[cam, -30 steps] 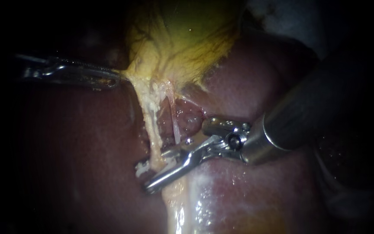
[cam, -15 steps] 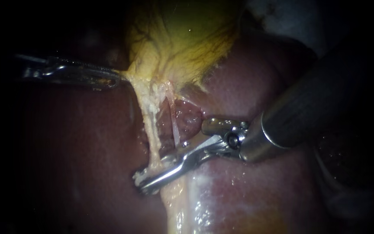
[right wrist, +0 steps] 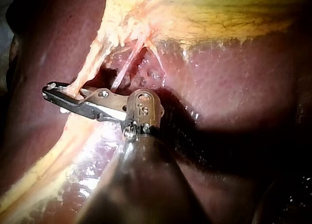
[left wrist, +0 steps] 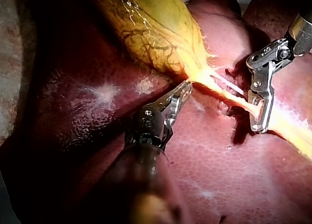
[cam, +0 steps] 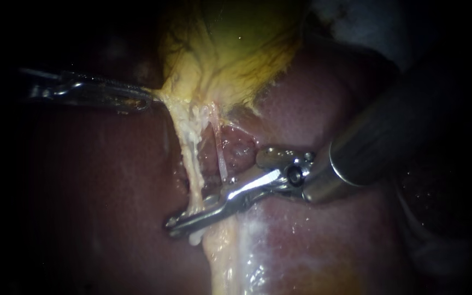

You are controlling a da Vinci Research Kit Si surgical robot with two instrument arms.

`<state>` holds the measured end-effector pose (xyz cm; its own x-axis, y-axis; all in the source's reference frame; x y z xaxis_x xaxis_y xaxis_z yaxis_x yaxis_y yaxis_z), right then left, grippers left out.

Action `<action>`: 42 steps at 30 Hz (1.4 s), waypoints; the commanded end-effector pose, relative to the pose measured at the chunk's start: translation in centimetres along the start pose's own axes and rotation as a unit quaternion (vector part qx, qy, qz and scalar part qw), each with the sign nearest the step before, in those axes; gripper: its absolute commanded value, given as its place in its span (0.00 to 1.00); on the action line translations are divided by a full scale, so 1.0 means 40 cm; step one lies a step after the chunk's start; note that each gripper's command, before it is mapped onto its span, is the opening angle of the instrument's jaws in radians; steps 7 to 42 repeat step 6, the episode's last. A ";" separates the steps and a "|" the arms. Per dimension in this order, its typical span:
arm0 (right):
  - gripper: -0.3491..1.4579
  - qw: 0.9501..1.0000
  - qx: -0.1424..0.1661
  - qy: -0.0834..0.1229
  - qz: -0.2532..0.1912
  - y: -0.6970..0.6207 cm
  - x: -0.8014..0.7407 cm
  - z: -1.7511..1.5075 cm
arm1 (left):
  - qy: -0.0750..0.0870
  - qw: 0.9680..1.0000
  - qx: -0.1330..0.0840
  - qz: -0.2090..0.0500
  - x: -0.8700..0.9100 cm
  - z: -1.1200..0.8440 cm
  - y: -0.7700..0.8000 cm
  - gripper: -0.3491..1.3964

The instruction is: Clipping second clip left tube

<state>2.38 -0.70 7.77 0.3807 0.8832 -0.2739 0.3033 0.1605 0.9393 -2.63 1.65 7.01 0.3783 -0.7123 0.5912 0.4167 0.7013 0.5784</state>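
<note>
The left tube (cam: 191,164), a pale yellow strand, runs down from the yellow-green gallbladder (cam: 236,49) across the liver (cam: 105,186). Beside it lies a thinner pink tube (cam: 220,158). My right instrument (cam: 173,225) comes in from the right with its long jaws shut across the left tube low down; the same grip shows in the right wrist view (right wrist: 52,90) on the tube (right wrist: 87,72) and in the left wrist view (left wrist: 261,126). My left instrument (cam: 140,101) is shut on the gallbladder's lower edge and holds it stretched leftward; its jaws (left wrist: 184,90) show in the left wrist view.
Dark red liver (left wrist: 219,175) surrounds the working spot on all sides but above. A pale fatty band (cam: 230,257) runs on below the right instrument's jaws. My right instrument's thick shaft (cam: 389,136) fills the endoscope view's right side.
My right instrument's jaws, open around the left tube a second ago, have closed on it and slid slightly further left. The left instrument has held still.
</note>
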 end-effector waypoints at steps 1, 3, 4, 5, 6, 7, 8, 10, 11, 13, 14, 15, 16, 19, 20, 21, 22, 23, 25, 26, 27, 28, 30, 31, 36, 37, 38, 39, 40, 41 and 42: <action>0.00 1.000 0.000 0.000 -0.001 0.0001 -0.0002 0.0001 | 0.000 1.000 0.000 0.000 0.0000 0.0000 0.0000 0.00; 0.00 1.000 0.000 0.000 -0.001 0.0001 -0.0002 0.0001 | 0.000 1.000 0.000 0.000 0.0000 -0.0001 0.0000 0.00; 0.00 1.000 0.000 0.000 -0.001 0.0001 -0.0002 0.0001 | 0.000 1.000 0.000 0.000 0.0000 -0.0001 0.0000 0.00; 0.00 1.000 0.000 0.000 -0.001 0.0001 -0.0002 0.0001 | 0.000 1.000 0.000 0.000 0.0000 -0.0001 0.0000 0.00; 0.00 1.000 0.000 0.000 -0.001 0.0001 -0.0002 0.0001 | 0.000 1.000 0.000 0.000 0.0000 -0.0001 0.0000 0.00; 0.00 1.000 0.000 0.000 -0.001 0.0001 -0.0002 0.0001 | 0.000 1.000 0.000 0.000 0.0000 -0.0001 0.0000 0.00; 0.00 1.000 0.000 0.000 -0.001 0.0001 -0.0002 0.0001 | 0.000 1.000 0.000 0.000 0.0000 -0.0001 0.0000 0.00; 0.00 1.000 0.000 0.000 -0.001 0.0001 -0.0002 0.0001 | 0.000 1.000 0.000 0.000 0.0000 -0.0001 0.0000 0.00; 0.00 1.000 0.000 0.000 -0.001 0.0001 -0.0002 0.0001 | 0.000 1.000 0.000 0.000 0.0000 -0.0001 0.0000 0.00; 0.00 1.000 0.000 0.000 -0.001 0.0001 -0.0002 0.0001 | 0.000 1.000 0.000 0.000 0.0000 -0.0001 0.0000 0.00; 0.00 1.000 0.000 0.000 -0.001 0.0001 -0.0002 0.0001 | 0.000 1.000 0.000 0.000 0.0000 -0.0001 0.0000 0.00; 0.00 1.000 0.000 0.000 -0.001 0.0001 -0.0002 0.0001 | 0.000 1.000 0.000 0.000 0.0000 -0.0001 0.0000 0.00; 0.00 1.000 0.000 0.000 -0.001 0.0001 -0.0002 0.0001 | 0.000 1.000 0.000 0.000 0.0000 -0.0001 0.0000 0.00; 0.00 1.000 0.000 0.000 -0.001 0.0001 -0.0002 0.0001 | 0.000 1.000 0.000 0.000 0.0000 -0.0001 0.0000 0.00; 0.00 1.000 0.000 0.000 -0.001 0.0001 -0.0002 0.0001 | 0.000 1.000 0.000 0.000 0.0000 -0.0001 0.0000 0.00; 0.00 1.000 0.000 0.000 -0.001 0.0001 -0.0002 0.0001 | 0.000 1.000 0.000 0.000 0.0000 -0.0001 0.0000 0.00; 0.00 1.000 0.000 0.000 -0.001 0.0001 -0.0002 0.0001 | 0.000 1.000 0.000 0.000 0.0000 -0.0001 0.0000 0.00; 0.00 1.000 0.000 0.000 -0.001 0.0001 -0.0002 0.0001 | 0.000 1.000 0.000 0.000 0.0000 -0.0001 0.0000 0.00; 0.00 1.000 0.000 0.000 -0.001 0.0001 -0.0002 0.0001 | 0.000 1.000 0.000 0.000 0.0000 -0.0001 0.0000 0.00; 0.00 1.000 0.000 0.000 -0.001 0.0001 -0.0002 0.0001 | 0.000 1.000 0.000 0.000 0.0000 -0.0001 0.0000 0.00; 0.00 1.000 0.000 0.000 -0.001 0.0001 -0.0002 0.0001 | 0.000 1.000 0.000 0.000 0.0000 -0.0001 0.0000 0.00; 0.00 1.000 0.000 0.000 -0.001 0.0001 -0.0002 0.0001 | 0.000 1.000 0.000 0.000 0.0000 -0.0001 0.0000 0.00; 0.00 1.000 0.000 0.000 -0.001 0.0001 -0.0002 0.0001 | 0.000 1.000 0.000 0.000 0.0000 -0.0001 0.0000 0.00; 0.00 1.000 0.000 0.000 -0.001 0.0001 -0.0002 0.0001 | 0.000 1.000 0.000 0.000 0.0000 -0.0001 0.0000 0.00; 0.00 1.000 0.000 0.000 -0.001 0.0001 -0.0002 0.0001 | 0.000 1.000 0.000 0.000 0.0000 -0.0001 0.0000 0.00; 0.00 1.000 0.000 0.000 -0.001 0.0001 -0.0002 0.0001 | 0.000 1.000 0.000 0.000 0.0000 -0.0001 0.0000 0.00; 0.00 1.000 0.000 0.000 -0.001 0.0001 -0.0002 0.0001 | 0.000 1.000 0.000 0.000 0.0000 -0.0001 0.0000 0.00; 0.00 1.000 0.000 0.000 -0.001 0.0001 -0.0002 0.0001 | 0.000 1.000 0.000 0.000 0.0000 -0.0001 0.0000 0.00; 0.00 1.000 0.000 0.000 -0.001 0.0001 -0.0002 0.0001 | 0.000 1.000 0.000 0.000 0.0000 -0.0001 0.0000 0.00; 0.00 1.000 0.000 0.000 -0.001 0.0001 -0.0002 0.0001 | 0.000 1.000 0.000 0.000 0.0000 -0.0001 0.0000 0.00; 0.00 1.000 0.000 0.000 -0.001 0.0001 -0.0002 0.0001 | 0.000 1.000 0.000 0.000 0.0000 -0.0001 0.0000 0.00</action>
